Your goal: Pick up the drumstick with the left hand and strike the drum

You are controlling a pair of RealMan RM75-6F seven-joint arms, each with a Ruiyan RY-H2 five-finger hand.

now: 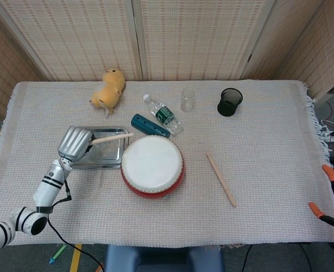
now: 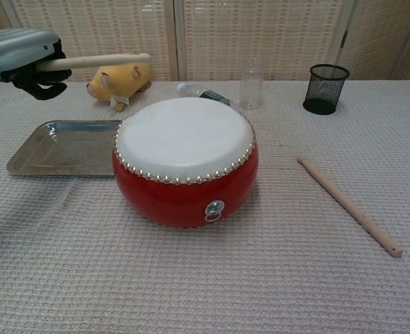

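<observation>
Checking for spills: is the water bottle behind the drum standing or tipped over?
Tipped over. The water bottle lies on its side on the tablecloth, cap pointing toward the plush toy.

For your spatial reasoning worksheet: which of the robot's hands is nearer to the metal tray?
Left. The left hand, holding a drumstick, is over the metal tray's left edge. The right hand is partly in view at the right edge.

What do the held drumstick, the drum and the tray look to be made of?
Drumstick in the left hand: pale, unpainted, looks like bare wood. Drum: glossy red shell, likely lacquered wood; matte white head, skin or synthetic, ringed by shiny metal studs. Tray: reflective silver, apparently stainless steel.
</observation>
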